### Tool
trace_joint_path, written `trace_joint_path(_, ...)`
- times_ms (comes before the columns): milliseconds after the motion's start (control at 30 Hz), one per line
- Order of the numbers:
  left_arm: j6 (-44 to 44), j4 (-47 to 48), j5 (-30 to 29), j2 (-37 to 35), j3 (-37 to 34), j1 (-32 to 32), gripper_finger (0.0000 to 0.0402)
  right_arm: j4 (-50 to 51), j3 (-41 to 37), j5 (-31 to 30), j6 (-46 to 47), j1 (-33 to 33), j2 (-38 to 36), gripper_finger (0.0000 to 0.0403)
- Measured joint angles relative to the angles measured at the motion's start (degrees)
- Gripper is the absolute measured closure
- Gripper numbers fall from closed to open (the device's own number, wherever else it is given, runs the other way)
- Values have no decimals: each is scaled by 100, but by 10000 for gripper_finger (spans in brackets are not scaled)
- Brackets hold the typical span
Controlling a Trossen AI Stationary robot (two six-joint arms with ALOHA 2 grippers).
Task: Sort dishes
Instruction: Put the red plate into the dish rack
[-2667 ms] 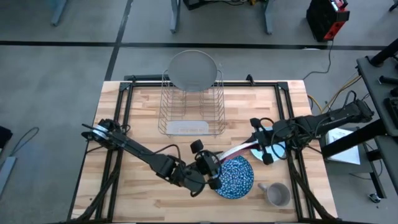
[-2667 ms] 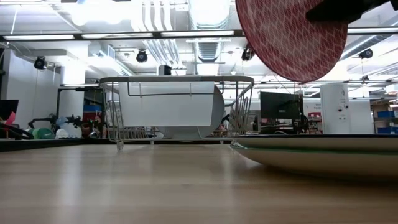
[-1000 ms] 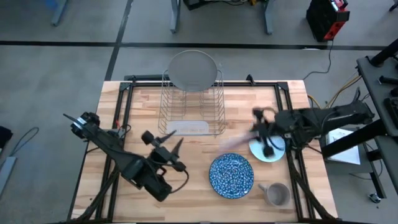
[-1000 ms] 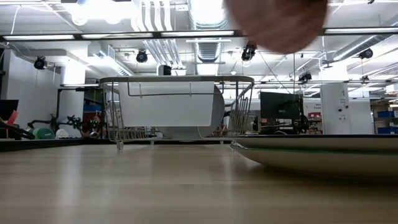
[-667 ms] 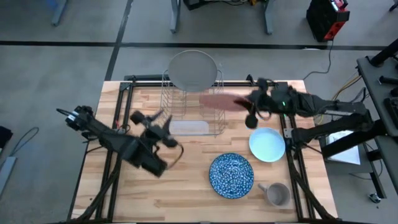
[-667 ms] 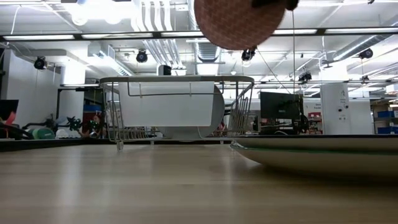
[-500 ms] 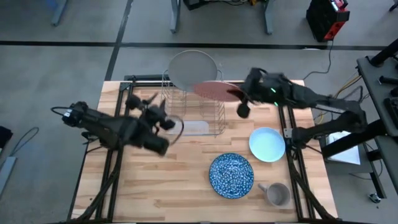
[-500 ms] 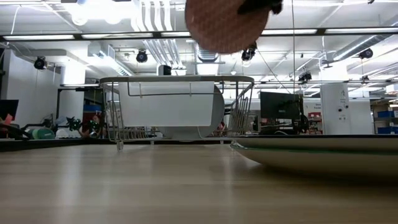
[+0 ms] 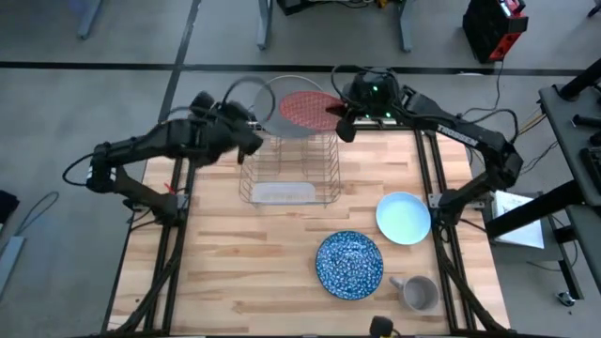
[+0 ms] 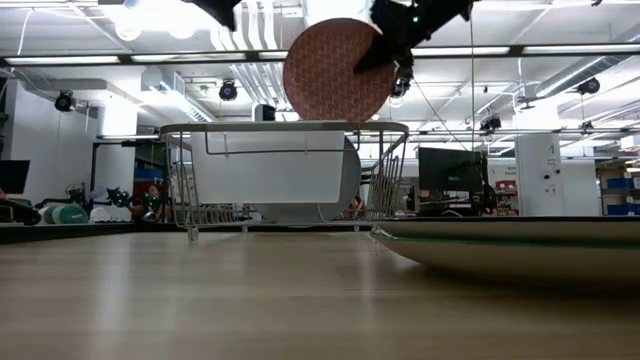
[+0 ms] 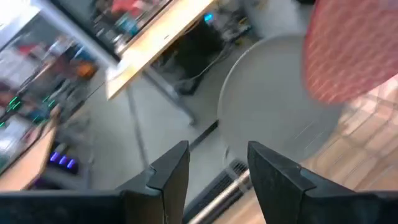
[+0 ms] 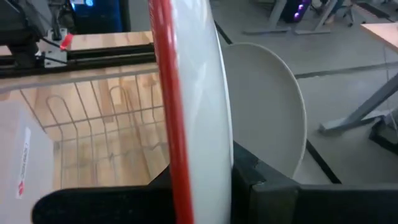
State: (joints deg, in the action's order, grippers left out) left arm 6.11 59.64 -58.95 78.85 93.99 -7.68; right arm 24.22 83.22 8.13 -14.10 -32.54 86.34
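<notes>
Four plates are seen from above. The red patterned plate (image 9: 307, 108) is held above the far end of the wire dish rack (image 9: 287, 164), at about 12 o'clock on the table (image 9: 216, 272), pinched at its rim by the right gripper (image 9: 342, 115). In the right wrist view the plate's red edge (image 12: 171, 112) stands nearly on edge between that gripper's dark fingers (image 12: 261, 186), which are pressed against it. From table height, the patterned disc (image 10: 338, 69) is shown hanging above the rack's top rail (image 10: 290, 128), with no gap seen between them.

The large grey plate (image 9: 277, 99) is stood upright at the rack's far end, just behind the red one and partly covered by it. The blue speckled plate (image 9: 349, 265) is laid flat at about 5 o'clock, and the light-blue plate (image 9: 404, 217) at about 3 o'clock, near the table's right edge. A grey mug (image 9: 419, 293) is set beside the speckled plate toward the near right corner.

The left gripper (image 9: 246, 141) is raised at about 11 o'clock, beside the rack's far left corner; its fingers (image 11: 171, 171) are spread with nothing between them, and the grey plate (image 11: 273, 99) is seen ahead of them.
</notes>
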Motion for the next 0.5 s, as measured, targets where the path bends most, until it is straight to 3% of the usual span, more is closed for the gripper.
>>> trace_joint_path(167,-1500,-959,700,39,545,-452,249,82,-7,-41,-7,-162,170,381)
trace_joint_path(500,-2950,-1472,3708,337,1485,-1696,249,-79,-15,-12,-557,-166,399,381)
